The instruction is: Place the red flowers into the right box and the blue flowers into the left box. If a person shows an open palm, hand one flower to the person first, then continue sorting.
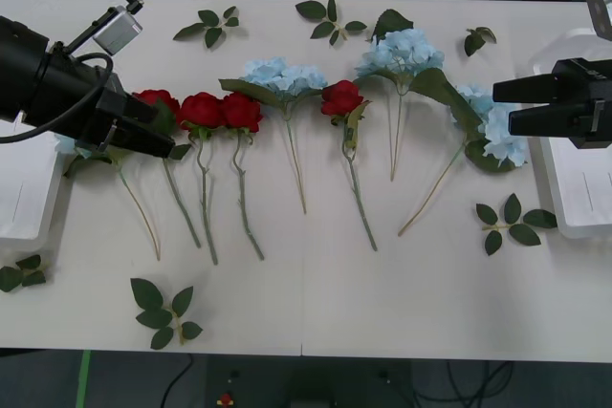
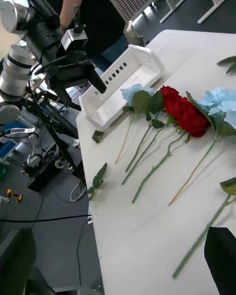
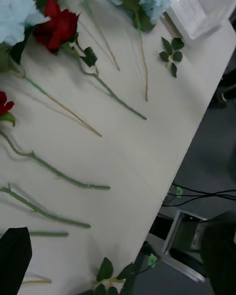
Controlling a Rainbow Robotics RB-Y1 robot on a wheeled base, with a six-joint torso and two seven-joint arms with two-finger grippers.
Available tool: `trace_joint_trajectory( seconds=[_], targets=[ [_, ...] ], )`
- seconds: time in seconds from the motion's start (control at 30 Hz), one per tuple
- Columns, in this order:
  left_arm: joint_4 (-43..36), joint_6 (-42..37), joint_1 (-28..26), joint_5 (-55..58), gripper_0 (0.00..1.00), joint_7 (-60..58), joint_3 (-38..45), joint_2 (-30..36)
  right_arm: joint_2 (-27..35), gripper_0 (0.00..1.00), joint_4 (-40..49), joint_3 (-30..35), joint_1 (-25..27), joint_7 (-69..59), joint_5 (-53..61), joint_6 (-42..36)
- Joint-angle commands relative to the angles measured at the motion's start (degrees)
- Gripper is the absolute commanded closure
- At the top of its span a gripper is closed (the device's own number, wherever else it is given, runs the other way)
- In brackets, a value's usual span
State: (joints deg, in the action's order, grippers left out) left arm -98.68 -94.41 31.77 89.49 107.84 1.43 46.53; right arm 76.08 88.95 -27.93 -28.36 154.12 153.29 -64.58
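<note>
While all eight flowers lie in a row on the white desk (image 1: 316, 303), my left hand (image 1: 158, 136) hovers released over the leftmost artificial red roses (image 1: 203, 110), and my right hand (image 1: 502, 107) hangs released above the rightmost pale-blue hydrangea clusters (image 1: 402, 50). Beside each end of the row sit the shallow white plastic left box (image 1: 24, 207) and the right box (image 1: 574, 198).

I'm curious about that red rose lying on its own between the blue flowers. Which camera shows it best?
The front view: the lone red rose shows whole there, bloom and full stem, between two blue hydrangeas. The left wrist view catches its bloom and stem at a slant. In the right wrist view I cannot pick it out.
</note>
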Motion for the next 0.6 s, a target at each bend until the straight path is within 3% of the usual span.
trace_joint_trajectory(
  seconds=[0.03,0.17,0.4,0.6],
  targets=[
    [-1.87,7.75,0.49,3.67,0.00,-8.26,-9.87,11.31,5.04,0.00,3.43,-0.55,-0.65,0.88,-5.90,3.14],
    [-1.87,13.91,0.49,6.66,0.00,-16.17,-16.90,17.81,6.10,0.00,6.59,-0.55,-2.05,-2.59,-15.65,6.57],
    [-1.87,19.62,0.84,7.80,0.00,-29.70,-24.28,24.58,3.99,0.00,13.36,-0.55,-5.83,-44.25,-40.35,8.07],
    [-1.87,18.83,0.84,1.74,0.00,-30.76,-24.46,26.07,-0.14,0.00,18.01,-0.64,-6.89,-72.55,-59.07,5.69]
  ],
)
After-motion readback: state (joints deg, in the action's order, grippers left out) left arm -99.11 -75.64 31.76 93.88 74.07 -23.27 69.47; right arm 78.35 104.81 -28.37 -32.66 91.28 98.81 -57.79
